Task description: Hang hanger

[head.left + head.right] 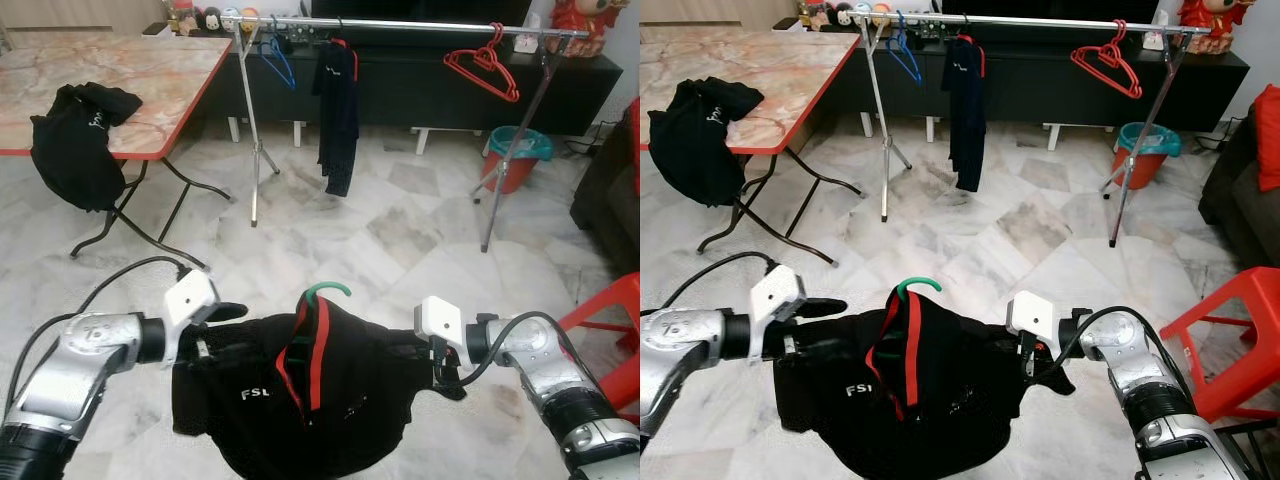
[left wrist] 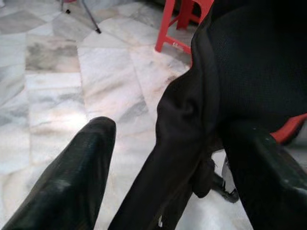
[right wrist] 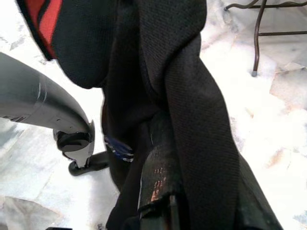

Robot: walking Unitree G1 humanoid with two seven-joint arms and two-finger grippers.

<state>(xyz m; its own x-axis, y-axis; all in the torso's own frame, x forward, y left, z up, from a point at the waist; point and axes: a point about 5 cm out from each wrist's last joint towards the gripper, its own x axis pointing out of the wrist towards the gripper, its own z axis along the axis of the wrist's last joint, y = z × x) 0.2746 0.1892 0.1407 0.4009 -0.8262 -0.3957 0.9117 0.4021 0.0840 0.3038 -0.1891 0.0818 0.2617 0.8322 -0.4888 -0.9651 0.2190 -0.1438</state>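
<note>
**Shirt on its hanger, carried between both claws, rail well ahead**

You hold the black shirt point(image 1: 300, 400) spread between your two arms, one shoulder end in each claw, so it hangs flat and the green hook point(image 1: 326, 291) of its hanger stands up free in the middle. That grip makes sense for the job: the hook faces upward, ready to go over the rail point(image 1: 400, 24), which is well apart from you across the marble floor point(image 1: 400, 230). The rail already carries a blue hanger point(image 1: 280, 60), a dark garment point(image 1: 337, 115) and red hangers point(image 1: 485, 68), with bare stretches between them.

Your left claw point(image 1: 222, 318) has its fingers spread: in the left wrist view one finger point(image 2: 72, 182) stands bare over the floor and the other lies against the cloth, the shirt's shoulder between them. I judge it supports rather than clamps.

Your right claw point(image 1: 440, 372) is closed on the other shoulder; in its wrist view the cloth wraps tightly around its finger point(image 3: 160, 167).

Another black shirt point(image 1: 80, 140) hangs off the table point(image 1: 150, 70) on your left.
</note>
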